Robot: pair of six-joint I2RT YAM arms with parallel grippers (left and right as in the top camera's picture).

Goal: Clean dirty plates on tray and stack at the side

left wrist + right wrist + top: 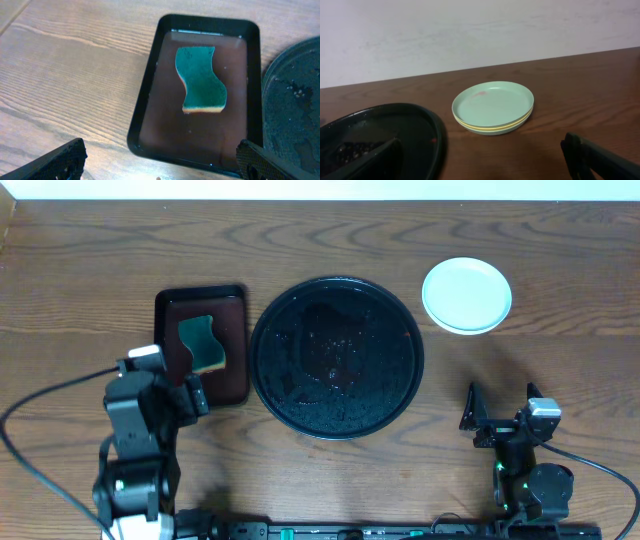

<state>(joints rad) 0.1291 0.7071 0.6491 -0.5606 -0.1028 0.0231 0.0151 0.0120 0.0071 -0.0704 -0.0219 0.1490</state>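
The plates [466, 295] stand in one stack on the table, right of the large round black tray [336, 356]. In the right wrist view the stack [493, 107] shows a mint plate on top, a yellow one under it and a mint one at the bottom, with a faint red smear on the top plate. The tray [380, 135] holds no plates, only wet specks. My left gripper [170, 385] is open and empty near the small rectangular tray. My right gripper [500, 415] is open and empty at the front right, well short of the stack.
A dark reddish-brown rectangular tray [202, 343] left of the black tray holds a green sponge [203, 340] with a yellow underside, also seen in the left wrist view [201, 80]. The black tray's edge [295, 95] lies just right of it.
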